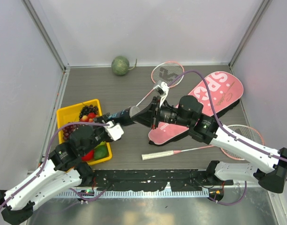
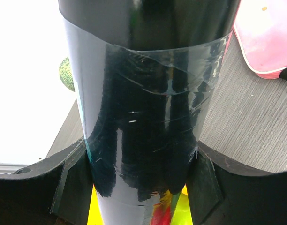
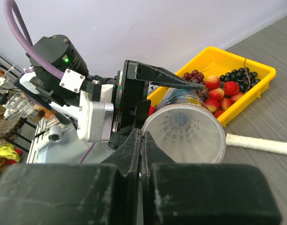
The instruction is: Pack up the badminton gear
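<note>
TUBE AT THE READY: The left gripper (image 1: pixel 111 123) is clamped across the long black tube (image 1: pixel 128 113), with a finger (image 2: pixel 207 180) pressed to each side of its glossy wall. It holds the tube clear of the table, long axis running straight out from its jaws toward the right gripper (image 1: pixel 155 115). The tube's open mouth faces the right gripper head-on, and a white plastic shuttlecock (image 3: pixel 183 131) sits in that mouth, skirt outward. The right gripper's fingers are pressed together, their tips at the rim of the tube (whether they nip the edge or merely touch it cannot be told from the wrist view). The right arm is plainly the nearer to the mouth. Seating the shuttlecock therefore looks like a push along the tube's axis, away from the right gripper and toward the left one. Under and behind the right gripper lies the pink "SPORT" racket bag (image 1: pixel 214 96). One racket (image 1: pixel 168 74) rests ahead of that gripper, and the other racket (image 1: pixel 242 137) lies back beside its arm. Below the left gripper sits the yellow fruit tray (image 1: pixel 64 115).
</note>
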`<state>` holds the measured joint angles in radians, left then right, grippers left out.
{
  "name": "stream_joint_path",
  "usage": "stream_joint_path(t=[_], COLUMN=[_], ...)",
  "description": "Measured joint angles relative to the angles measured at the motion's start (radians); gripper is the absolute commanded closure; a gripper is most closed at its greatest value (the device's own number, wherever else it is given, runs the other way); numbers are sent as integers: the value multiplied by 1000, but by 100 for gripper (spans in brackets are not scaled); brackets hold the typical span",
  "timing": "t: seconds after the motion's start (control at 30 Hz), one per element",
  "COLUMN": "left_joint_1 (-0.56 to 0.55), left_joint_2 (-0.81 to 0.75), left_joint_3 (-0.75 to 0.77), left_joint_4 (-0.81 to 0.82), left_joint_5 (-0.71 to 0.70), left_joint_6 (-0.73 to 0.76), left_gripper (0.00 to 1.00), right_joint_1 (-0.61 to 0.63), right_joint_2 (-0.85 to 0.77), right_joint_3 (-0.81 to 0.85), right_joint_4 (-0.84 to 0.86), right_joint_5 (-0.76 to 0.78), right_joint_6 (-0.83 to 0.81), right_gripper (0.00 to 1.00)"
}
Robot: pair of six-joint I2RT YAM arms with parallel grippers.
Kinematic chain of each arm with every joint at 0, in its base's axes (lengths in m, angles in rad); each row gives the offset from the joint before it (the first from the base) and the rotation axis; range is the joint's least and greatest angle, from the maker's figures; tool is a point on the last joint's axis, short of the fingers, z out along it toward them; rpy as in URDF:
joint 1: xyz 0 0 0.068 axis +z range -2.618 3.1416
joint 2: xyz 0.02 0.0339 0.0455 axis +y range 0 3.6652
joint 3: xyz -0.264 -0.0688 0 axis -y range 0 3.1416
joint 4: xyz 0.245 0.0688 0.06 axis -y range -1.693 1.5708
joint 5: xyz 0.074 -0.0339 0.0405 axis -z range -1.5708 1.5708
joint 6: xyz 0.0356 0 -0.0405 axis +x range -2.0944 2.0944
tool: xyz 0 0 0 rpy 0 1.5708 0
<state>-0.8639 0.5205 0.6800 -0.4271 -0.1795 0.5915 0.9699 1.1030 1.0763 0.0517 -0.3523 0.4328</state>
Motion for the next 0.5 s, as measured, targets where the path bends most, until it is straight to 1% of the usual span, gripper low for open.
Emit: stream_joint_path(t=[0.43, 0.5], left_joint_1=[0, 0], left_joint_2=[-18, -24], left_joint_3=[-11, -17], left_joint_4=[4, 8], left_joint_5=[-2, 0], left_joint_6=[5, 11], left_gripper=[100, 100], right_joint_1=[6, 6], right_joint_2=[10, 11], right_joint_3=[-6, -6], right_joint_4=[18, 19], right_joint_5=[-3, -8], right_joint_6=[16, 16], right_gripper=[95, 92])
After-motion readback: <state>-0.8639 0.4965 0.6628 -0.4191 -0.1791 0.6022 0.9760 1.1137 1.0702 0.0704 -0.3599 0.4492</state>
